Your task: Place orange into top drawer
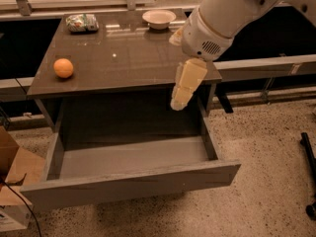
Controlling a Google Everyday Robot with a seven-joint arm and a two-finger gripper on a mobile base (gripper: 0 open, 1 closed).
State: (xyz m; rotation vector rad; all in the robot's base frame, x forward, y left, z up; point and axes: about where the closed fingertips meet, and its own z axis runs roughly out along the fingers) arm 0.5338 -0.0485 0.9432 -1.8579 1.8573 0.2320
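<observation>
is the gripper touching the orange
Apart. Camera view: the gripper hangs at the table's right front edge, the orange sits far across at its left.

Arm (224, 14) from upper right, gripper (178, 103) — pointing down

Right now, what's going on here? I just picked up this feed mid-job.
The robot's arm reaches in from the right, its gripper hanging at the front right edge of the table, above the top drawer. The drawer is pulled out with nothing visible inside. The orange sits untouched near the table's left edge, well apart from the gripper. A white bowl and a snack bag sit at the back.
</observation>
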